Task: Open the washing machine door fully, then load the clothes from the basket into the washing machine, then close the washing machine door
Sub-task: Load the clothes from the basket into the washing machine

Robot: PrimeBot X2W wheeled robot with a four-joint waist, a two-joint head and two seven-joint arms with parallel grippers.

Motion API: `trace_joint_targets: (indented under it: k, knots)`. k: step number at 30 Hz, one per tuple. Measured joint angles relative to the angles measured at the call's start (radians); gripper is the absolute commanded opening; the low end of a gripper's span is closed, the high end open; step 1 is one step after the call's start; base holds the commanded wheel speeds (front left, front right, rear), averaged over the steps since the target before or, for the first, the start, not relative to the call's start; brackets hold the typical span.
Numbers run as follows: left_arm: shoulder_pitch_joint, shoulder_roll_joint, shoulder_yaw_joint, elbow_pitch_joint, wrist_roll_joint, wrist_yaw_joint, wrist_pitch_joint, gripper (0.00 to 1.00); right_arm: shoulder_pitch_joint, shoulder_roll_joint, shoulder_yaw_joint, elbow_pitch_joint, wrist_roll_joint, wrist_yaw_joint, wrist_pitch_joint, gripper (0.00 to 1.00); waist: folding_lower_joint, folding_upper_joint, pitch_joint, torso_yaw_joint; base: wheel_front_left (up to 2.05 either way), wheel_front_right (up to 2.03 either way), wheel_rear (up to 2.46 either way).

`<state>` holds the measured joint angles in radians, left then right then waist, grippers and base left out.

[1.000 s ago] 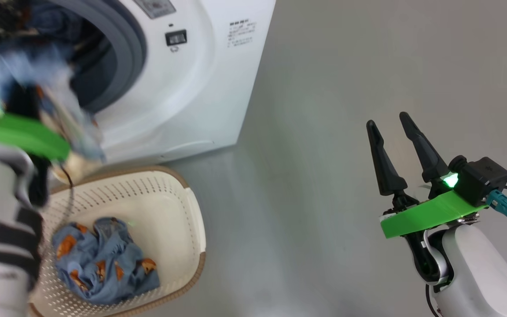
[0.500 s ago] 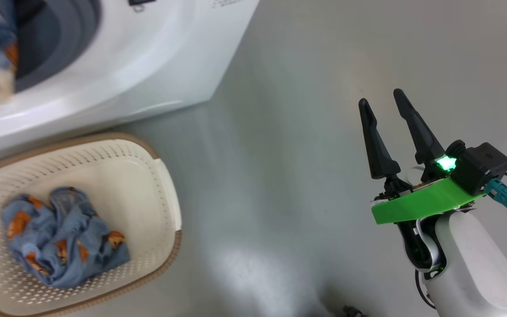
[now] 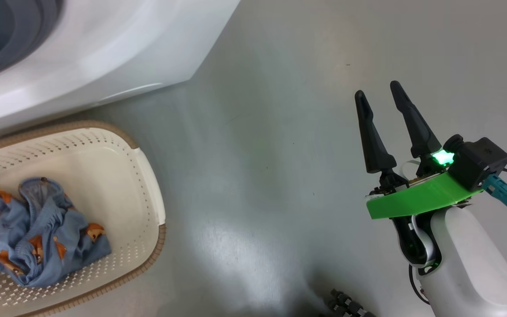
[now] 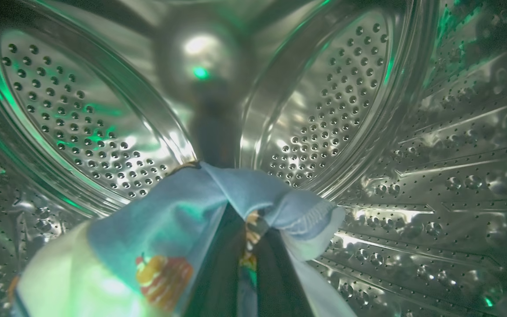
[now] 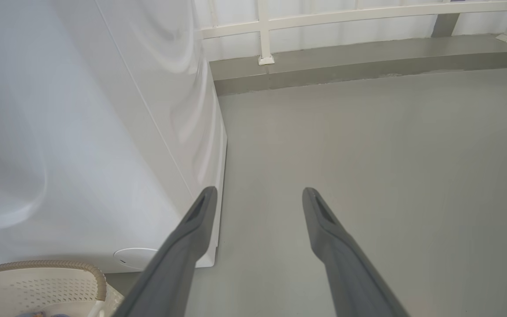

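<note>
Grey floor (image 3: 258, 176) spreads beneath our right claw (image 3: 377, 89), fingers apart and empty. Well to its left we note clothes (image 3: 38, 233) in the basket (image 3: 150, 185). Our left claw (image 4: 245, 237) is clamped on a garment (image 4: 170, 220), drum (image 4: 359, 88) all around it.

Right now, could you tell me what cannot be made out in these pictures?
- Head view: basket and machine cut off by the left edge.
- Left wrist view: garment hides left gripper's tips and the drum behind it.
- Right wrist view: basket clipped by the bottom edge.
</note>
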<state>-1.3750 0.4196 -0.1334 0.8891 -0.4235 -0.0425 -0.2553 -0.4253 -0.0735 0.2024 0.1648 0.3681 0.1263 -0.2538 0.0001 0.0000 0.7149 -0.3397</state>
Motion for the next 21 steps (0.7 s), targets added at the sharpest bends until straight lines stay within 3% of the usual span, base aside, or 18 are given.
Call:
trace_joint_targets:
  k: [6, 9, 11, 21]
  knots:
    - [0.007, 0.001, 0.063, -0.061, 0.040, 0.017, 0.000, 0.00, -0.001, 0.002, 0.001, 0.006, 0.000, 0.000, 0.000, 1.00, -0.0002, 0.0000, -0.014, 0.004, 0.00, 0.00, 0.00]
    - [0.010, -0.012, 0.067, 0.022, 0.040, 0.016, 0.004, 0.01, -0.001, 0.003, 0.003, 0.013, 0.000, 0.000, 0.000, 1.00, -0.0002, 0.0000, -0.027, 0.006, 0.00, 0.00, 0.00]
    - [0.017, -0.021, 0.066, 0.061, 0.038, 0.015, 0.017, 1.00, -0.001, 0.003, 0.003, 0.015, 0.000, 0.000, 0.000, 1.00, -0.0001, 0.0000, -0.032, 0.007, 0.00, 0.00, 0.00]
    - [0.026, -0.041, 0.013, 0.282, 0.038, -0.042, 0.151, 1.00, -0.001, 0.001, 0.014, 0.033, 0.002, 0.000, 0.000, 1.00, -0.0002, 0.0000, -0.083, 0.016, 0.00, 0.00, 0.00]
